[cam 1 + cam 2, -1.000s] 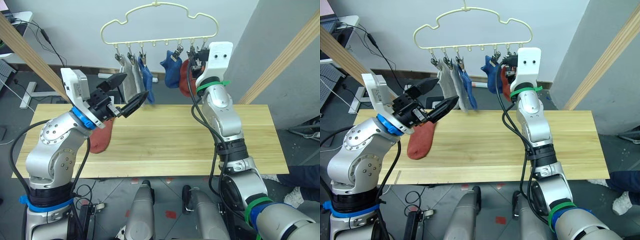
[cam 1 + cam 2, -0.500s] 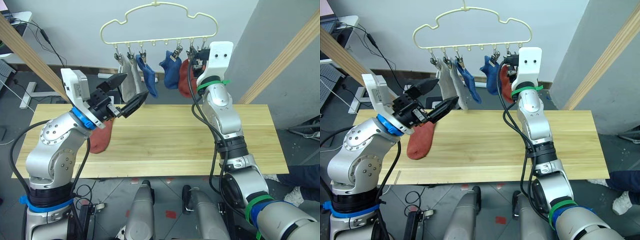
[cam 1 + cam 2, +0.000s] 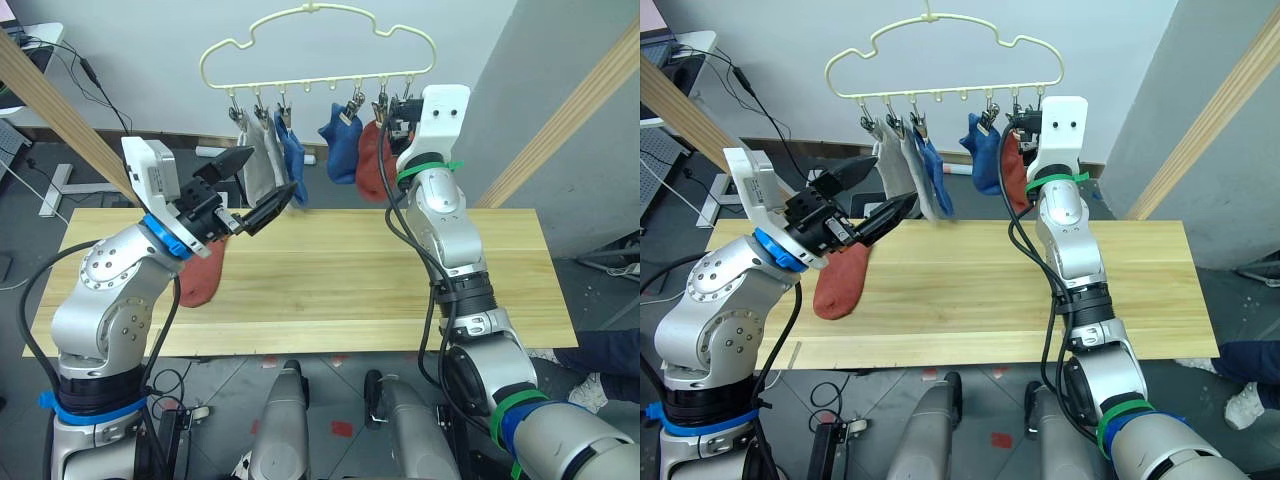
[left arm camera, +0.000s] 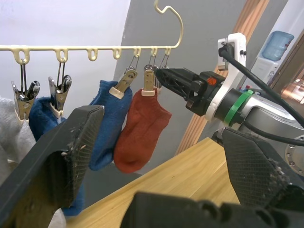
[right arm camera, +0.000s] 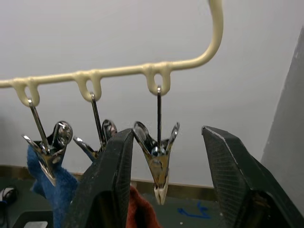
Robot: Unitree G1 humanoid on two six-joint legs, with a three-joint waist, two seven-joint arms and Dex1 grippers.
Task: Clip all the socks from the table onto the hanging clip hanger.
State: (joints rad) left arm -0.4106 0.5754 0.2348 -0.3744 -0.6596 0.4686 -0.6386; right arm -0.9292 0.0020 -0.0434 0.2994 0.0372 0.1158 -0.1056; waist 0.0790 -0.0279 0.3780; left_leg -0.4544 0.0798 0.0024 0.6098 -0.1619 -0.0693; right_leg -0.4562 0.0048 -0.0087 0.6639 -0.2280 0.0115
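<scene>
1. Left of frame: the left gripper (image 3: 245, 185) hovers empty over the table (image 3: 400, 270), jaws spread; beneath it lies the last rust-red sock (image 3: 203, 272) (not yet clipped).
2. Upper centre: the clip hanger (image 3: 318, 52) carries two grey socks (image 3: 262, 165), two blue socks (image 3: 340, 140) and one red sock (image 3: 372, 160).
3. Upper right: the right gripper (image 5: 161, 190) straddles the end clip (image 5: 159, 161), jaws apart. Risk: a nudge could swing the hanger, so the clip slips out of reach.
</scene>
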